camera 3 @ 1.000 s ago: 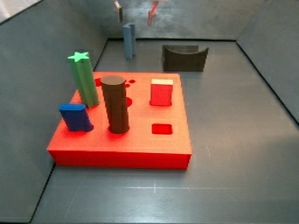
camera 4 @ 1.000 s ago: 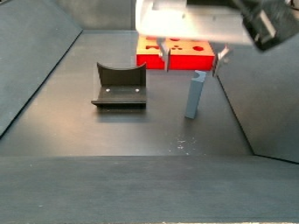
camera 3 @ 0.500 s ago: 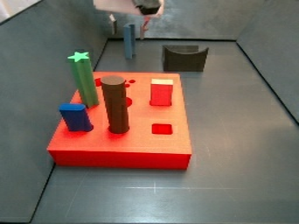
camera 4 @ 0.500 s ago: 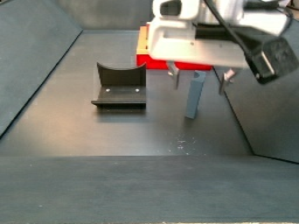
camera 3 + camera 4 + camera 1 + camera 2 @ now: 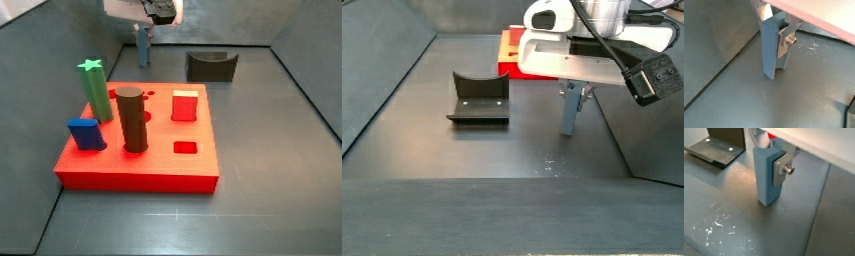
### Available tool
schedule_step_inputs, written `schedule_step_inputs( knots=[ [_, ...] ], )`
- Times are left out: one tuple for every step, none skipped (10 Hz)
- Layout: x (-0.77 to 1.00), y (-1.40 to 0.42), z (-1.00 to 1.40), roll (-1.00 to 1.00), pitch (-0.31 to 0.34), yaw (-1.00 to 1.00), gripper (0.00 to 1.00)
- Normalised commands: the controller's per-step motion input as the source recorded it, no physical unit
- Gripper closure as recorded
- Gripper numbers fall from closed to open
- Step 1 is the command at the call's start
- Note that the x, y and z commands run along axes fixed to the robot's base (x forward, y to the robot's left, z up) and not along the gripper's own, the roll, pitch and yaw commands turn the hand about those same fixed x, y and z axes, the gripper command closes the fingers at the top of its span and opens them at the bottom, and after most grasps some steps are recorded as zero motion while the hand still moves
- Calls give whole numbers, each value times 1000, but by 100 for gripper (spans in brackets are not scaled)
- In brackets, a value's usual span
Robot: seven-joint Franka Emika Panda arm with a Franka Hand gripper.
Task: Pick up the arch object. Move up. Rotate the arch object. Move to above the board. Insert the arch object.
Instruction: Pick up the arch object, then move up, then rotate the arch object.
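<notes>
1. Fingers: in both wrist views I see a silver finger plate (image 5: 785,39) (image 5: 784,169) pressed flat against one face of the arch object (image 5: 771,47) (image 5: 767,175). The opposite finger is hidden behind the piece, so I read the jaws as closed on the arch object, though only one contact face is in sight.
2. Gripper: in both side views the gripper (image 5: 142,36) (image 5: 573,92) hangs straight over the piece, its white body just above the piece's top.
3. Arch object: a slim pale grey-blue piece, standing upright. In both wrist views its lower end meets the grey floor (image 5: 724,223). In a side view it appears (image 5: 143,50) on the floor beyond the far edge of the board (image 5: 134,170), apart from it.
4. Board: a flat red slab lying on the floor. It bears a green star column (image 5: 95,90) near its left edge, a brown cylinder (image 5: 131,120) towards the middle, a blue block (image 5: 86,134) near the left front corner, and a red block (image 5: 186,104) towards the far right. A square hole (image 5: 186,147) shows near its right edge.
5. Dark block: a wide dark piece with a scooped notch (image 5: 210,66) (image 5: 477,97) rests on the floor, well apart from the arch object. Its corner also shows in a wrist view (image 5: 714,148).
6. Floor: I note pale scuff marks (image 5: 717,225) close to the base of the piece.
</notes>
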Motion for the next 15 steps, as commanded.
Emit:
schedule_step_inputs(
  knots=[
    [0,0,0,0,0,0,100],
    [0,0,0,0,0,0,100],
    [0,0,0,0,0,0,100],
    [0,0,0,0,0,0,100],
    [0,0,0,0,0,0,100],
    [0,0,0,0,0,0,100],
    [0,0,0,0,0,0,100],
    [0,0,0,0,0,0,100],
    [0,0,833,0,0,0,100],
    [32,23,815,7,2,-32,100],
    [11,29,689,20,43,-36,100],
    [6,26,609,30,59,-37,100],
    [-5,18,440,51,69,-30,100],
    [-10,8,263,69,78,-16,100],
    [264,-545,1000,0,0,0,100]
  ],
)
